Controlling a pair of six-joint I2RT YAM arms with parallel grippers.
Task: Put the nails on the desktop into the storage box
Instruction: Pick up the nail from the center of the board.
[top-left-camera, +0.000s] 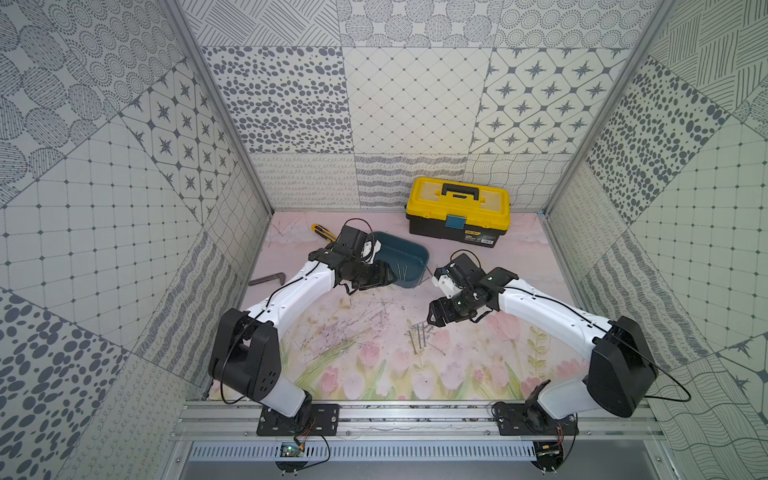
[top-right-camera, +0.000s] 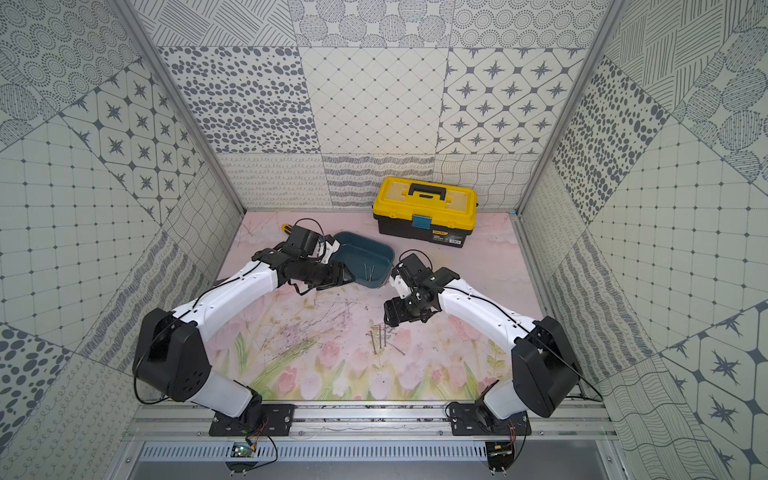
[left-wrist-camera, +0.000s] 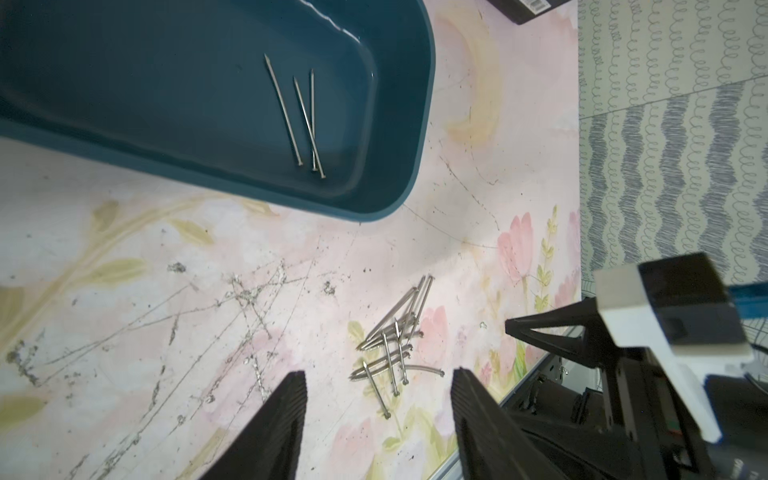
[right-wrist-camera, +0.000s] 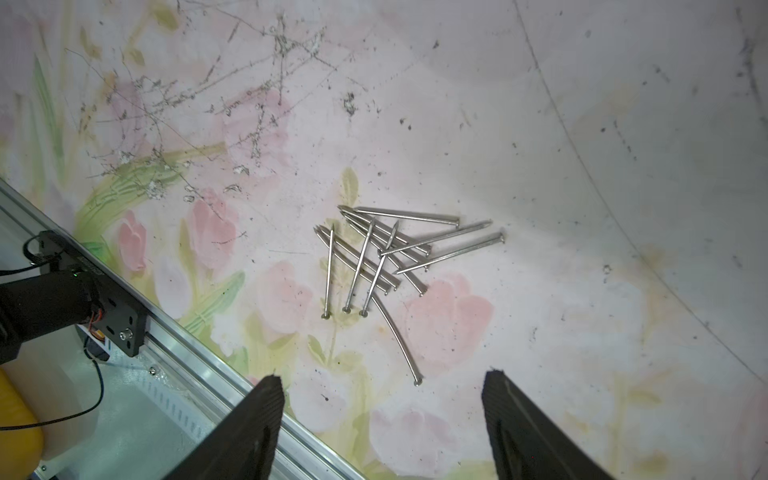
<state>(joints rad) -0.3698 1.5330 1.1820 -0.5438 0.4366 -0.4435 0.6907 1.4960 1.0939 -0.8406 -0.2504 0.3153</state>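
Most of the nails (right-wrist-camera: 384, 253) lie in a loose crossed pile on the table (top-left-camera: 478, 266), right of centre and towards the near side. The right wrist view shows them best: straight grey pins and one bent nail at the pile's edge. Three nails (left-wrist-camera: 306, 118) lie on the floor of the box (left-wrist-camera: 403, 124), side by side and partly crossing. The left wrist view shows them sharply, while in both top views they are only faint lines. The box (top-left-camera: 409, 282) sits far and left of the pile, well apart from it.

The left gripper (left-wrist-camera: 379, 374) hangs at the box's near left corner, jaws spread and holding nothing. The right gripper (right-wrist-camera: 383, 375) hovers just beyond the pile, jaws spread wide, also holding nothing.

A yellow and black toolbox (top-left-camera: 457, 212) stands shut at the far wall. A dark metal bar (top-left-camera: 268, 279) lies at the left edge, and a yellow knife (top-left-camera: 322, 232) lies far left.
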